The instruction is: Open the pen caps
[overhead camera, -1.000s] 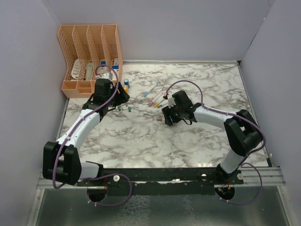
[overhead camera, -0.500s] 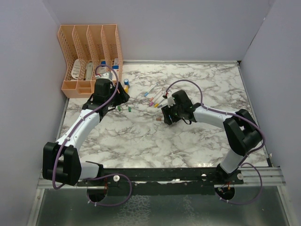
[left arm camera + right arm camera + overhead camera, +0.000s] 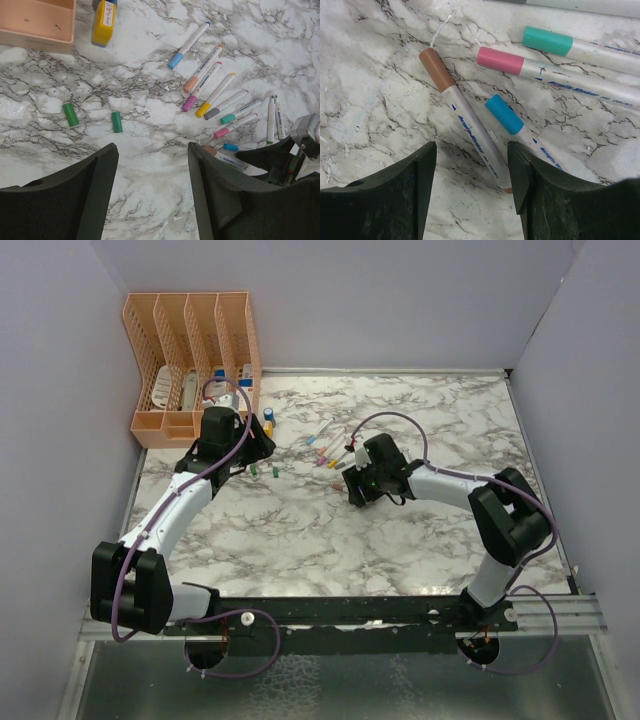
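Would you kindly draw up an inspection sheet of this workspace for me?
Surface: marble table, no spills seen.
Job's things: green caps loose; brown cap, blue cap, pink cap, teal cap on pens.
Clutter: yellow bottle, orange file organiser.
Grippers: left gripper open above table; right gripper open over brown-capped pen.
Cables: purple cables along both arms, no snag seen.
Surroundings: plain walls.

Bright even light, soft shadows, sharp
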You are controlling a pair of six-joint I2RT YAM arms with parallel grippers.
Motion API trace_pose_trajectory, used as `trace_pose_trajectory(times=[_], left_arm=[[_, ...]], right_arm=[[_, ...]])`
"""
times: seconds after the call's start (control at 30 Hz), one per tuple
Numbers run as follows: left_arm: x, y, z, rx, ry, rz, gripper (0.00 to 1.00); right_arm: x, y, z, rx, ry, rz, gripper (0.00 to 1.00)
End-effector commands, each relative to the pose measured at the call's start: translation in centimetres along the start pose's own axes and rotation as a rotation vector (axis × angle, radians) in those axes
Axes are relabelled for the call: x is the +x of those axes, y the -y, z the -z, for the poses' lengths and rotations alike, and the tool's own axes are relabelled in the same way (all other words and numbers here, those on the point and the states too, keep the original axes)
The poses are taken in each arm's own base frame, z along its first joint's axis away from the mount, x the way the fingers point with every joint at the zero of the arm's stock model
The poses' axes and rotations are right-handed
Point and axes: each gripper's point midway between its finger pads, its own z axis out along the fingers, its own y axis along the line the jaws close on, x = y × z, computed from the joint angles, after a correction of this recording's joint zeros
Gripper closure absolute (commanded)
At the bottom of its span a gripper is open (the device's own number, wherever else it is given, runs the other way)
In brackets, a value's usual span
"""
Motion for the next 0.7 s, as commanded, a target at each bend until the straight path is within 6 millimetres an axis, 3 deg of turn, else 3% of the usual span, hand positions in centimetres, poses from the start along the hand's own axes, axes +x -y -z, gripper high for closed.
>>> trace_pose_trajectory(times=[0.0,0.37,0.67], left_arm=[[-0.4,0.6,0.6,0.033,0.023,0.008,0.39],[-0.2,0.6,0.6,0.039,0.022,0.018,0.39],[-0.3,0.8,0.8,0.047,0.024,0.019,0.39]], right_arm=[[0.6,-0.6,0.0,-0.017,-0.002,0.003,0.42],[2.8,-3.3,0.7,-0.046,-0.084,0.033,0.52],[3.1,-2.5,-0.3,0.027,-0.148,0.042,0.56]])
